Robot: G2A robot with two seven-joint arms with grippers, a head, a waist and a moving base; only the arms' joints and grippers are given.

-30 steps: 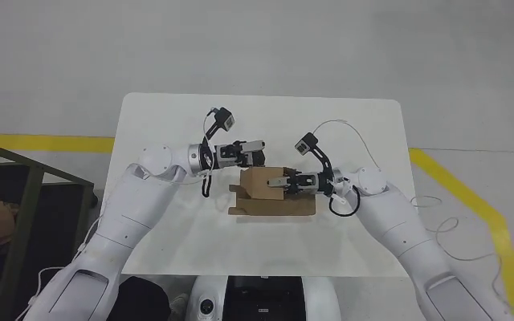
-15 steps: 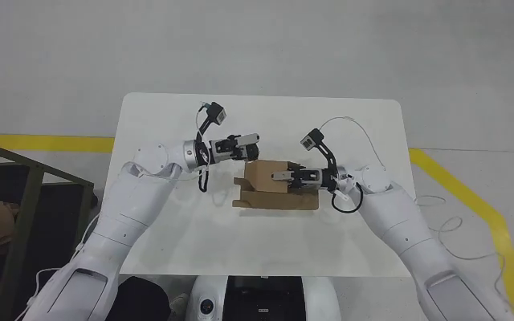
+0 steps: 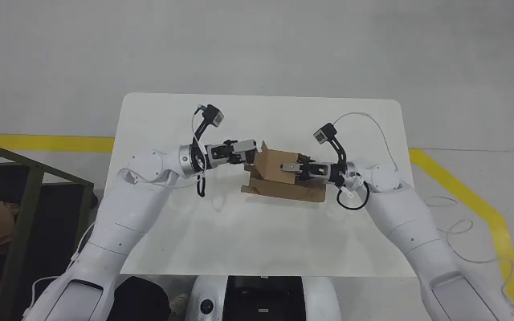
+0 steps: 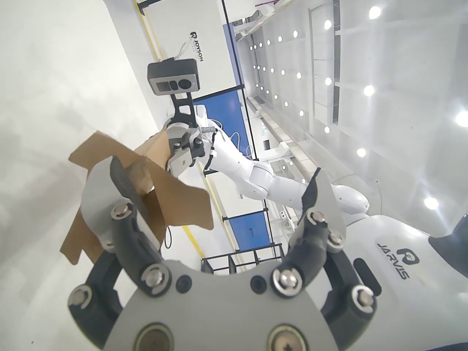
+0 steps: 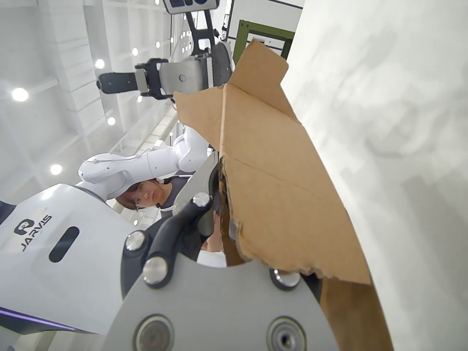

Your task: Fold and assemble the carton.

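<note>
The brown cardboard carton (image 3: 283, 173) is partly unfolded and tilted near the middle of the white table (image 3: 161, 128). My right gripper (image 3: 294, 168) comes in from the right and is shut on one carton wall. In the right wrist view that wall (image 5: 270, 169) sits against one finger (image 5: 210, 184) and hides the other. My left gripper (image 3: 250, 148) is at the carton's left end and open. In the left wrist view its jaws (image 4: 219, 188) are spread wide, and one finger (image 4: 122, 180) rests against a flap of the carton (image 4: 109, 151).
White cables hang off both wrists, one looping over the table's right side (image 3: 365, 140). A dark green frame (image 3: 24, 188) stands on the floor left of the table. A yellow floor line (image 3: 56, 144) runs behind it.
The carton has shifted right and away from me and now sits more tilted. My right gripper moved with it, still holding. My left gripper stayed at the left flap.
</note>
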